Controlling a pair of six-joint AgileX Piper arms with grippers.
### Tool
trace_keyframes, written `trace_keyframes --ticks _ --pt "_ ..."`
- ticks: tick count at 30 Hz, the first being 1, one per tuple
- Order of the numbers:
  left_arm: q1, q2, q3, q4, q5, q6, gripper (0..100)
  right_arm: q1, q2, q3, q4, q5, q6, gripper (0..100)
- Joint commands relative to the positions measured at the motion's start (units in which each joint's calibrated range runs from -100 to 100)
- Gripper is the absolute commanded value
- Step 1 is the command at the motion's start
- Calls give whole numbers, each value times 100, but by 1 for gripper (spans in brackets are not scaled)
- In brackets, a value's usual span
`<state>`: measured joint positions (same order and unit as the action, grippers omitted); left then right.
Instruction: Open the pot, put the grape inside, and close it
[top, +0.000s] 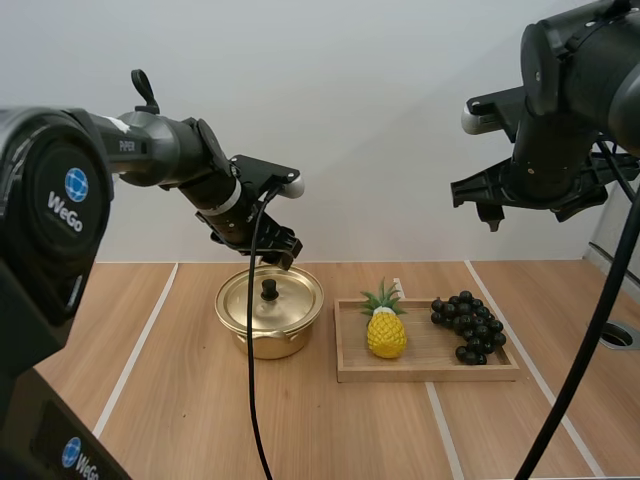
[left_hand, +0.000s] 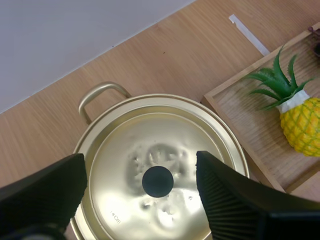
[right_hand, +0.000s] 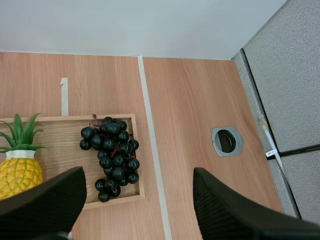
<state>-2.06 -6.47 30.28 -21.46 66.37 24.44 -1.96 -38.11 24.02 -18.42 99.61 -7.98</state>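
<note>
Your left end effector (left_hand: 140, 172) is open and hangs just above the pot (top: 270, 312), not touching it. In the left wrist view its two fingers (left_hand: 47, 192) stand wide apart on either side of the lid (left_hand: 150, 145), with the black knob (left_hand: 158, 181) between them and nothing gripped. The lid sits closed on the gold pot, and one looped handle (left_hand: 100, 94) shows at the far side.

Your right end effector (right_hand: 137, 200) is also open and empty, held high over the bench (top: 180, 400) near the right end of the wooden tray (top: 430, 371). In the right wrist view its fingers are spread, with bare wood and a pale tape line between them.

The bunch of dark grapes (top: 467, 326) lies in the right part of the tray, close to its right rim. A toy pineapple (top: 386, 331) stands in the left part, apart from the grapes. The tray sits just to the right of the pot. A round metal-rimmed hole (right_hand: 227, 141) is set into the bench well to the right of the tray.
</note>
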Motion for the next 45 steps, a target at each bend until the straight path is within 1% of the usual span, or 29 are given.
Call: trace_keyframes --ticks 1,28,31,32,33,35,36,37,45 --pt "-22 96 30 -66 -4 23 100 -18 -54 4 -37 39 12 100" --pt "-22 1038 149 -55 -410 23 100 -18 -54 4 -37 39 12 100" --pt "-22 1038 149 -67 -468 152 100 -18 -54 4 -37 39 12 100" --pt "-22 1025 149 -56 -476 164 92 -18 -54 4 -37 39 12 100" --pt "-22 1025 149 -56 -476 164 72 -18 -54 4 -37 39 12 100" --pt "-22 1025 149 -56 -501 -17 26 -18 -54 4 -37 39 12 100" --pt "-22 1025 149 -56 -554 -184 7 -18 -54 4 -37 39 12 100" --pt "-22 1013 149 -56 -623 -306 0 -18 -54 4 -37 35 12 100" --pt "-22 866 149 -67 -926 -446 1 -18 -54 4 -37 -1 12 100"
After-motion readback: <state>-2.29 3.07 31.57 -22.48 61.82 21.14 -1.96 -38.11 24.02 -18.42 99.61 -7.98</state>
